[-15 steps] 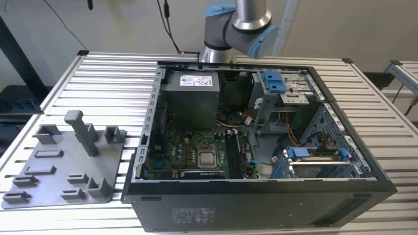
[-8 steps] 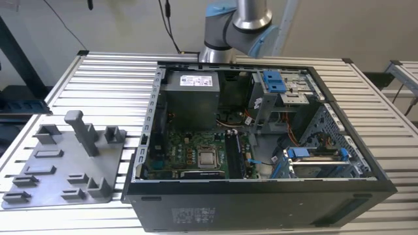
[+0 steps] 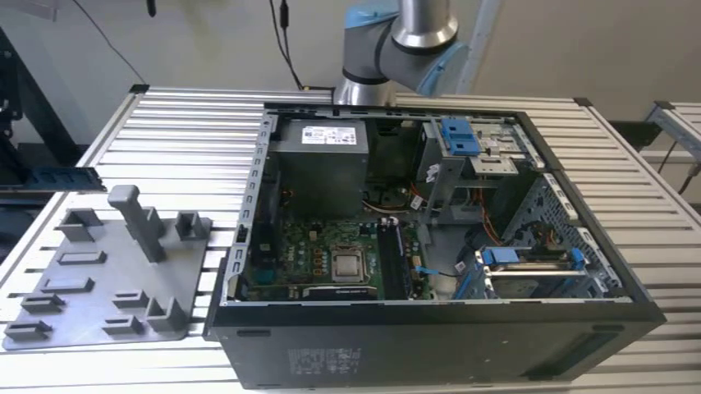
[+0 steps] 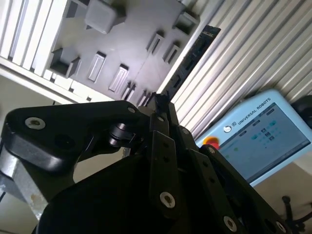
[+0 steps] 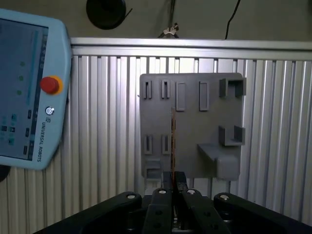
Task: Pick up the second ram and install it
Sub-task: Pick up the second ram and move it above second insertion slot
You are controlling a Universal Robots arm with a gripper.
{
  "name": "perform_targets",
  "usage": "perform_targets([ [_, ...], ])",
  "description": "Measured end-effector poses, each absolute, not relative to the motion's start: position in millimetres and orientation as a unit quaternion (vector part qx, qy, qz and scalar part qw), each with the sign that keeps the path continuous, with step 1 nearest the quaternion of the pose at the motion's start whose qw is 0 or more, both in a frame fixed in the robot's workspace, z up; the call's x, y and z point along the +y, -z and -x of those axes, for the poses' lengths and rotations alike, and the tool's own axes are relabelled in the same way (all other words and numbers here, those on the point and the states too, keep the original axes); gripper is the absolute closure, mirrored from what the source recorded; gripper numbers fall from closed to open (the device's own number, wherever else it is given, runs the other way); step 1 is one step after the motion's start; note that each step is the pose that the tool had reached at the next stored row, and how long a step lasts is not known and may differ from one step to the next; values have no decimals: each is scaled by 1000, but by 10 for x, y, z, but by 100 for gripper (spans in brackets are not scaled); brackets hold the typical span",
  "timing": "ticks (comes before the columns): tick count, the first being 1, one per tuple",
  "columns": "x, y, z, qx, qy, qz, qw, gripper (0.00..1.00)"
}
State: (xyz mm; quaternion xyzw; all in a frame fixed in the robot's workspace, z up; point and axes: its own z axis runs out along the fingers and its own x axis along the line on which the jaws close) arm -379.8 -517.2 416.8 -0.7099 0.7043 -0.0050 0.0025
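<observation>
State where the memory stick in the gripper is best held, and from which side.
Probably best: pinch the second ram across its flat faces near the middle, coming from above onto its long edge, as the gripper does; the board is thin, long and flat.

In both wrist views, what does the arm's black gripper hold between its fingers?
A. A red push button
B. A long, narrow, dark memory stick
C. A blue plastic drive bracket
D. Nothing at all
B: the second ram, a long, narrow, dark memory stick, runs out from between the shut fingers of the black gripper, with the grey moulded tray behind it.
</observation>
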Motion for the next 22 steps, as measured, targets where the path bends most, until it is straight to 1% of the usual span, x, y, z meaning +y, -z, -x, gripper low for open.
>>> perform_targets([
  [22, -5171, -4169, 3108, 704, 5, 710, 2, 86],
])
